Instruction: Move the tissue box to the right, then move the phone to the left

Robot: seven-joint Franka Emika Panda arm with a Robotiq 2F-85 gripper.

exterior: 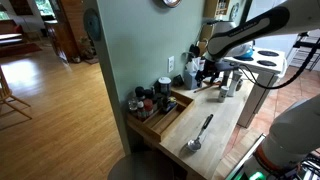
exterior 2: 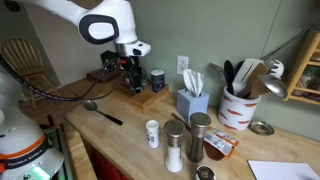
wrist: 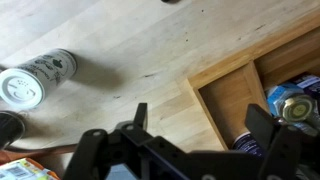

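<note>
Look for the tissue box (exterior 2: pixel 192 102) upright on the counter (exterior 2: pixel 125 138), close to the wall below the outlet (exterior 2: pixel 183 66), between the wooden tray (exterior 2: pixel 142 97) of spice jars and the utensil crock (exterior 2: pixel 238 108). Untouched for now, with a white tissue sticking out of the top. Toward the front edge, well apart from the box, a spoon (exterior 2: pixel 103 111) lying flat.

Over the tray's edge, clear of the box: the pincer (wrist: pixel 197 115), fingers (wrist: pixel 140 115) spread wide in the wrist view and gripping nothing. Below it only bare wood, tray compartments and a white-lidded jar (wrist: pixel 25 88) off to one side.

Expect a light, thin-walled cardboard box, likely to cave or skew under a hard squeeze and to slide readily on the smooth wood. Better to close across two opposite side walls, low to mid height, near the stiffer corners. Avoid the soft tissue on top, useless as a handle. Squeeze gently, then lift barely or drag, minding the crock standing near on one side. Could tip if taken too high.

No phone to be made out in any view.
</note>
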